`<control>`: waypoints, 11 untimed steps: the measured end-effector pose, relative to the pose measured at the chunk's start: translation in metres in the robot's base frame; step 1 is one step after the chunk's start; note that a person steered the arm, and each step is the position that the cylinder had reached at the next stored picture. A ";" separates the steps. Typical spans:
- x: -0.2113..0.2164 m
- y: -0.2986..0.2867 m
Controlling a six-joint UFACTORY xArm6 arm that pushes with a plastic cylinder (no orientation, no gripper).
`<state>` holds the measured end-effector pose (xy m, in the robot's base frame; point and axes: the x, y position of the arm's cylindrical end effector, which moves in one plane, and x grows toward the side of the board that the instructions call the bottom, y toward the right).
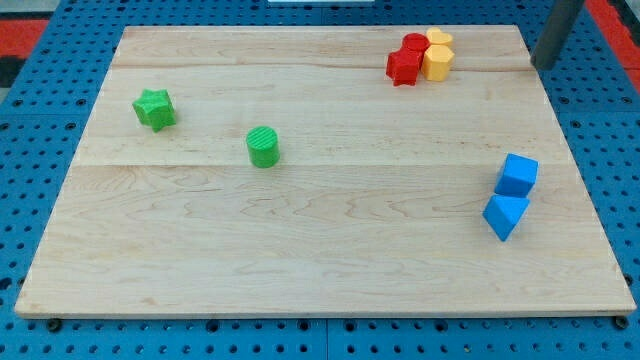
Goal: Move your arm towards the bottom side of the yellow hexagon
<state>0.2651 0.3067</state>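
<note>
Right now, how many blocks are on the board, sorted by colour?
Green: 2, a star and a cylinder.
Red: 2, touching at the view's top, one in front of the other.
Yellow: 2, a hexagon and a second yellow block behind it.
Blue: 2, a cube and a wedge-like block.
Total: 8.
My tip sits right of the yellow pair.

Only a straight, plain dark grey rod shows of the arm, smooth and round, a little lighter along one edge, ending in my tip [541, 67], blunt.
</note>
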 end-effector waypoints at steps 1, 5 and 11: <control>-0.024 -0.013; -0.034 -0.089; 0.060 -0.153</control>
<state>0.3248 0.1534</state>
